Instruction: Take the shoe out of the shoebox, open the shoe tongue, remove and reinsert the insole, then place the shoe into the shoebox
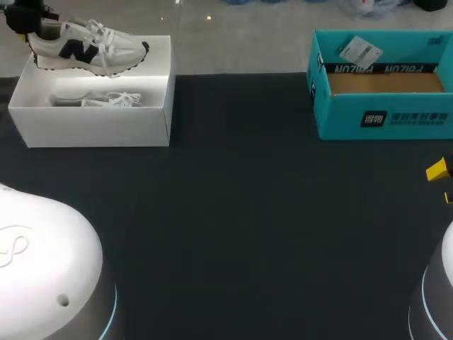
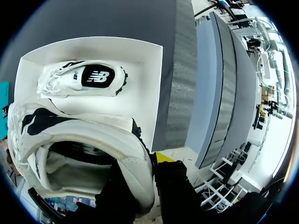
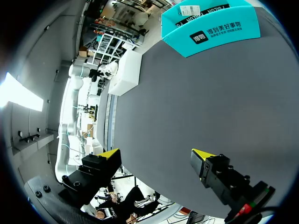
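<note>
A white sneaker (image 1: pixel 85 48) with a dark side logo hangs above the back rim of the white shoebox (image 1: pixel 99 120), toe pointing right. My left gripper (image 1: pixel 28 25) is shut on its heel. In the left wrist view, the heel collar of the sneaker (image 2: pixel 79 149) sits pinched in the left gripper (image 2: pixel 145 179). A second white sneaker (image 2: pixel 84 79) sits upright inside the shoebox (image 2: pixel 147 84) below. My right gripper (image 3: pixel 156 156) hovers open over bare dark table, and only its yellow tips (image 1: pixel 439 171) show at the right edge of the head view.
A teal cardboard box (image 1: pixel 382 85) stands open at the back right, also ahead of the right gripper as the teal box (image 3: pixel 210 23). The dark table mat (image 1: pixel 241 227) spreads between the two boxes. The arm bases fill the near corners.
</note>
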`<state>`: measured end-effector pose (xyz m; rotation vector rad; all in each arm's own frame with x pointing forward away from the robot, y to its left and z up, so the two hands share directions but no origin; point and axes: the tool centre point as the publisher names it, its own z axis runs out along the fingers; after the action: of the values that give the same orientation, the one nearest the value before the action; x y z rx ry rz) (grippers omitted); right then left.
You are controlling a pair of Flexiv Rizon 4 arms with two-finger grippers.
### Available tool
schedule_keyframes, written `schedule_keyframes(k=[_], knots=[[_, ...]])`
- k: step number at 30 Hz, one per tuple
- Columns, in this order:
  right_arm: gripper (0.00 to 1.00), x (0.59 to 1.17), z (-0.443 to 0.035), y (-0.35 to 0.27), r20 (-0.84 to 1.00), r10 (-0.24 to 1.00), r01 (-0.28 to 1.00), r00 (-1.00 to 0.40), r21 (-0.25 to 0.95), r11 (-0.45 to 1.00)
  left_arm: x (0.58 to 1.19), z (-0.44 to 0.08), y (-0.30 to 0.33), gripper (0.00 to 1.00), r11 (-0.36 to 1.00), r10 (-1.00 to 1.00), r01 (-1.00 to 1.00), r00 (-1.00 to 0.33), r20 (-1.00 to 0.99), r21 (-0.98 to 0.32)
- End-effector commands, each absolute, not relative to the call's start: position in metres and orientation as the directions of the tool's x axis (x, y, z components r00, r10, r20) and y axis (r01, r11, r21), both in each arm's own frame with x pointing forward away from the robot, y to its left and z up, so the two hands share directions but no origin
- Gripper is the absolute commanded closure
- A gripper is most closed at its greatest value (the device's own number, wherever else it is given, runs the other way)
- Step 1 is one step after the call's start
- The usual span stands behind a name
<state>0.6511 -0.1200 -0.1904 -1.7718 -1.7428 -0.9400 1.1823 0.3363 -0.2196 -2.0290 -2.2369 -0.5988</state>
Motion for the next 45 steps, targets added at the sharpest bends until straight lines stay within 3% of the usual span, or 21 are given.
schedule_keyframes(k=[1, 27, 45], knots=[[0.0, 0.65, -0.19, -0.119, 0.749, 0.661, 0.989, -0.046, 0.128, -0.076, 1.194, -0.218, 0.34, 1.0, 0.066, 0.946, 0.975, -0.129, 0.297, 0.212], [0.0, 0.65, -0.19, -0.119, 0.749, 0.661, 0.989, -0.046, 0.128, -0.076, 1.194, -0.218, 0.34, 1.0, 0.066, 0.946, 0.975, -0.129, 0.297, 0.212], [0.0, 0.65, -0.19, -0.119, 0.749, 0.661, 0.989, -0.046, 0.128, -0.076, 1.22, -0.28, 0.329, 1.0, 0.084, 0.964, 0.978, -0.129, 0.233, 0.192]])
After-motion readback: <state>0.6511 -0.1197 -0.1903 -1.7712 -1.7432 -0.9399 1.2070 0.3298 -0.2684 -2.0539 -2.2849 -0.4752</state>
